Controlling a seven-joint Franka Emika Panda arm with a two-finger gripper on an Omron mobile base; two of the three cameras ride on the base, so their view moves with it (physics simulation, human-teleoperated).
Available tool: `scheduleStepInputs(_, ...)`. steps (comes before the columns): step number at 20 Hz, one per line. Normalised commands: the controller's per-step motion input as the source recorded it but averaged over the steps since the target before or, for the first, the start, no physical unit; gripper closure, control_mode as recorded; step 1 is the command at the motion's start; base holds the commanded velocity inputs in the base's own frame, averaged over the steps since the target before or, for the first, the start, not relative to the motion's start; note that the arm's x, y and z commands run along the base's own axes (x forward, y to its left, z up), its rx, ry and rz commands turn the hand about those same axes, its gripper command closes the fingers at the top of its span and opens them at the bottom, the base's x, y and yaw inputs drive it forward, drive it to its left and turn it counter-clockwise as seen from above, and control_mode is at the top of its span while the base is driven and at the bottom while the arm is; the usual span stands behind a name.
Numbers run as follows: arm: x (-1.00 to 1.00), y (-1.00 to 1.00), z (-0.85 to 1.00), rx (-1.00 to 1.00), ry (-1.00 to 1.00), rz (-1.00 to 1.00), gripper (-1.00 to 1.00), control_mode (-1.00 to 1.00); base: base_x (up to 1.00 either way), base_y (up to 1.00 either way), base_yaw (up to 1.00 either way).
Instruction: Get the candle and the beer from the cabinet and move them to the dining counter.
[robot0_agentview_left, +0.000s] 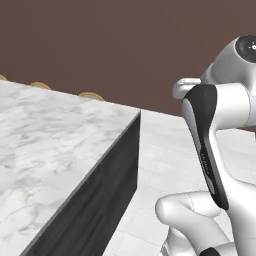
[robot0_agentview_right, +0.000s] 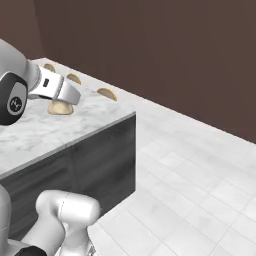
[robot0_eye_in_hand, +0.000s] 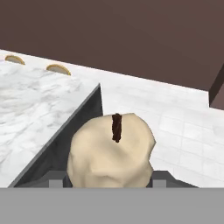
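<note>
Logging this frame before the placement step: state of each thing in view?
Stubby cream-coloured candle with dark wick: upright, held between the gripper's fingers, not on a surface.
Two-finger gripper: shut on the candle, fingertips on either side of its base.
White grey-veined marble dining counter on a dark base: the candle is not yet set down on it.
Tan round stool seats: standing along the counter's far edge.

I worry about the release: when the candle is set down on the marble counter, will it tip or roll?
Probably not: the candle looks stubby with a wide lumpy body. It seems stiff, since its shape holds between the pincer tips.
</note>
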Motion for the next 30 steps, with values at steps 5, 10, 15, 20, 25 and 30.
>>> scheduleStepInputs(5,0.0,0.0,0.0,0.0,0.0,0.0,1.0,1.0,0.96,-0.87,0.45)
scheduleStepInputs(10,0.0,0.0,0.0,0.0,0.0,0.0,1.0,1.0,0.72,-0.93,0.47)
scheduleStepInputs(15,0.0,0.0,0.0,0.0,0.0,0.0,1.0,1.0,0.65,-0.93,0.48)
scheduleStepInputs(20,0.0,0.0,0.0,0.0,0.0,0.0,1.0,1.0,0.61,-0.85,0.49)
scheduleStepInputs(25,0.0,0.0,0.0,0.0,0.0,0.0,1.0,1.0,0.61,-0.84,0.49)
scheduleStepInputs(30,0.0,0.0,0.0,0.0,0.0,0.0,1.0,1.0,0.53,-0.8,0.53)
